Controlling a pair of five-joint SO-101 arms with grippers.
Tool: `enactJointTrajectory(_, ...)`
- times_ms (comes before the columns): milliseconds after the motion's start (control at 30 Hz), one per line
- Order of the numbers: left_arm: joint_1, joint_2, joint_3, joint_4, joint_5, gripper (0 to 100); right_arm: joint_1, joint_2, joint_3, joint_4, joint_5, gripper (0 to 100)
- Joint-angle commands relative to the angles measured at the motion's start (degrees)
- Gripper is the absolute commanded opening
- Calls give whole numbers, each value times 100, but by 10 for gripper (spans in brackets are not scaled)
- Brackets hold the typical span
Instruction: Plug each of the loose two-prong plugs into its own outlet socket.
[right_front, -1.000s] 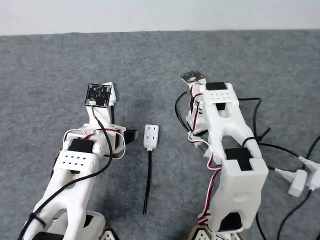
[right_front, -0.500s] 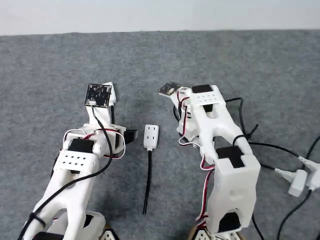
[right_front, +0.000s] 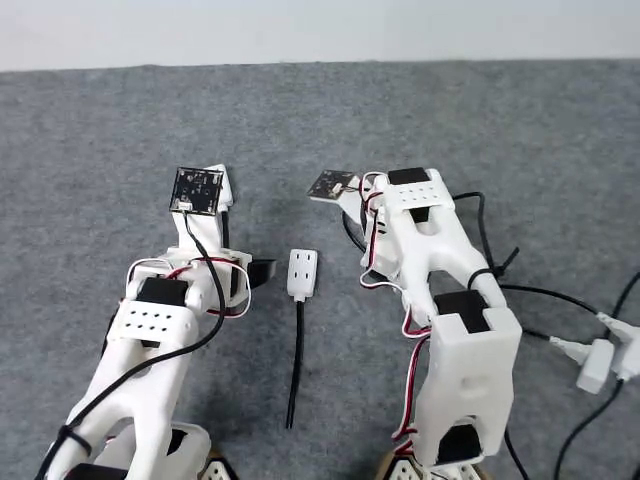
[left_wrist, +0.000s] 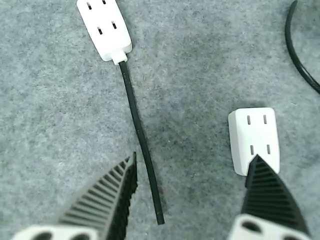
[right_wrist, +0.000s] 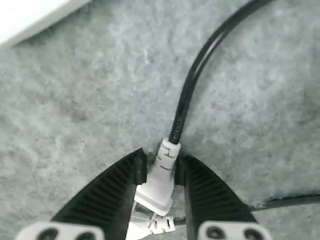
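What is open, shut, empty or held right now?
left gripper: open, holding nothing.
right gripper: part open around the plug.
plug: between the right fingers, not yet gripped, black cord trailing off.
corded socket: lying flat, all slots empty.
second socket: lying flat, all slots empty.
white plugs beside the right arm: lying on the table, ungripped.

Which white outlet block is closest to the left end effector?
The outlet block with no cord showing, right beside a fingertip of the left end effector. The other block lies farther off, trailing a black cord.
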Motion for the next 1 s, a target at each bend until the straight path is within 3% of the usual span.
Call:
enactJointTrajectory(0,-44,-193,-207,44,-62,327,-4,-40,-202,-198,114,103)
enactJointTrajectory(67,-44,-193,-207,44,-62,327,-4,48,-229,-242,105,17)
enactJointTrajectory(167,-44,-193,-207,44,-62,327,13,84,-246,-233,26,9)
enactJointTrajectory(433,-44,-193,-207,44,-62,327,57,145,-677,-242,-1732,8)
enactJointTrajectory(533,-44,-193,-207,44,-62,327,48,171,-651,-409,-1723,20)
enactJointTrajectory(700,-44,-193,-207,44,-62,327,4,259,-677,-400,-1530,177)
enactJointTrajectory(967,-44,-193,-207,44,-62,327,-101,259,-677,-435,-1336,101)
